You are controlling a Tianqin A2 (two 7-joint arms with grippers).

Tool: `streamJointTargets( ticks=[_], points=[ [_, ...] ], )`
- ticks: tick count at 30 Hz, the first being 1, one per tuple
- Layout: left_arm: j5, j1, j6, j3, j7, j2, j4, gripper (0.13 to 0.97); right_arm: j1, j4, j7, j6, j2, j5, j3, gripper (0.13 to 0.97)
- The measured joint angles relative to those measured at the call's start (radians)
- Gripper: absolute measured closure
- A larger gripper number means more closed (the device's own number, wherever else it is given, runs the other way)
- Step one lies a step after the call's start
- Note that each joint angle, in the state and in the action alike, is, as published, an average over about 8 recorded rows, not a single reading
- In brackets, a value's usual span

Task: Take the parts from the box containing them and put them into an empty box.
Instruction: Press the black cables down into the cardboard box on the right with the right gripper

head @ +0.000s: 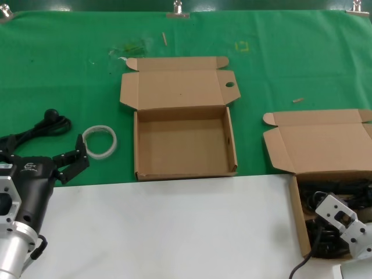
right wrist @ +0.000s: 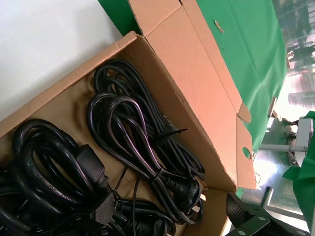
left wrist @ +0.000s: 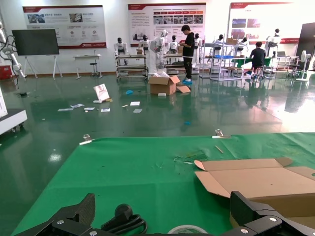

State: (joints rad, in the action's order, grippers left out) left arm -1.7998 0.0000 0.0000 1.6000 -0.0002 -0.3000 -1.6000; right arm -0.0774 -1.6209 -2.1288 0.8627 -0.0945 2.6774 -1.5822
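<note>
Currently the empty box (head: 185,142) sits well apart from the right gripper (head: 343,224), across the green cloth (head: 70,64), nothing in it. The box containing them (head: 317,145) lies directly under that gripper; its jaws hover just above the parts (right wrist: 142,147), and they are parted. The coils lie overlapped, several cords crossing.

Risks, judged: a pinch on one strand may drag a neighbouring bundle out with it, or a loose coil may unwind and snag the box wall on lift.

The left gripper (head: 72,161) idles with jaws spread, the white ring (head: 100,141) just ahead of them and the knob-ended cord (head: 43,125) beside; neither belongs to the task.
</note>
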Motion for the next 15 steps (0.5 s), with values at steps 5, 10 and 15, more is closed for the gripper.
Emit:
streamJointTargets(
  ticks=[5,10,15],
  points=[
    [0.0,0.0,0.0,0.0,0.0,0.0,0.0,0.132,-0.013,0.017,-0.004,-0.012,0.0,0.0,0.005,0.315],
    [0.0,0.0,0.0,0.0,0.0,0.0,0.0,0.132,-0.033,0.044,-0.021,-0.035,0.002,0.004,0.015,0.327],
    [0.0,0.0,0.0,0.0,0.0,0.0,0.0,0.132,-0.056,0.077,-0.051,-0.064,0.004,0.014,0.033,0.382]
  ],
)
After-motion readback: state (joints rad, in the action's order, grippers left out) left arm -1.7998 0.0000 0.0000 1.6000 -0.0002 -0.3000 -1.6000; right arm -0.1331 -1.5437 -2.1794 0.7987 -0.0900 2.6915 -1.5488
